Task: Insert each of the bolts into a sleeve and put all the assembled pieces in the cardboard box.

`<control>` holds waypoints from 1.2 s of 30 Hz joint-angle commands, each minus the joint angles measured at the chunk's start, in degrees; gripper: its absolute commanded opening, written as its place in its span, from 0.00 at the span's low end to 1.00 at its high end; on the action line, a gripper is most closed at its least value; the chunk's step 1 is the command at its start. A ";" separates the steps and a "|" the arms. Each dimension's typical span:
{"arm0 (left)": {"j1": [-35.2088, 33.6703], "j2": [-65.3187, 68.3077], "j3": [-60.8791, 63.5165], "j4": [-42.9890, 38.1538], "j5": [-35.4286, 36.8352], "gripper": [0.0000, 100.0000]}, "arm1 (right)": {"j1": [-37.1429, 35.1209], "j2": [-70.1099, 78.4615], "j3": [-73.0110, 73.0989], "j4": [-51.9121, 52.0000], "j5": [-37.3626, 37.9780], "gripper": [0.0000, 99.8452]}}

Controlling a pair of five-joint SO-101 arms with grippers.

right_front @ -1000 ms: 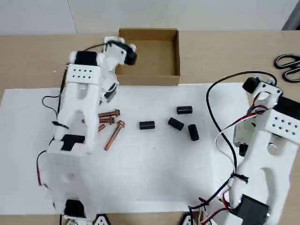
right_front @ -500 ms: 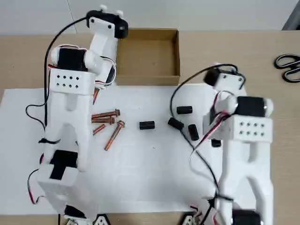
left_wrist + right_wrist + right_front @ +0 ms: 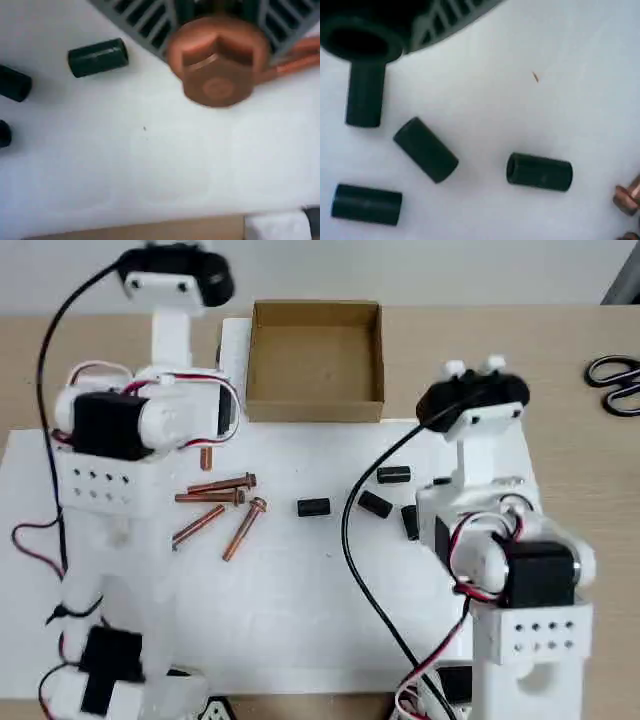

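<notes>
Left wrist view: left claw point(image 3: 216, 17) clamps a copper hex-head bolt point(image 3: 217, 67). Right claw point(image 3: 370, 25) grips a black cylindrical sleeve point(image 3: 362, 46) (hollow end visible). Four loose sleeves point(image 3: 539, 171) lie on white paper point(image 3: 545, 100).

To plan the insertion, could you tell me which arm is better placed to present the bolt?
Left, probably: the left gripper is shut on a copper bolt, while the right gripper holds a black sleeve to receive it.
</notes>
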 commanded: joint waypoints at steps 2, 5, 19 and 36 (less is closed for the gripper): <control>1.41 -8.00 6.64 0.35 4.66 0.01 | -2.68 -7.60 4.13 -1.63 -0.88 0.00; 2.99 -13.36 11.47 0.18 5.10 0.01 | -6.99 -14.81 8.09 -1.63 -0.88 0.00; 6.15 -42.11 45.49 -24.09 16.70 0.01 | -10.07 -42.51 31.74 -15.60 -0.35 0.00; 7.21 -76.92 85.14 -49.23 16.88 0.01 | -25.71 -53.85 51.08 -27.30 2.11 0.00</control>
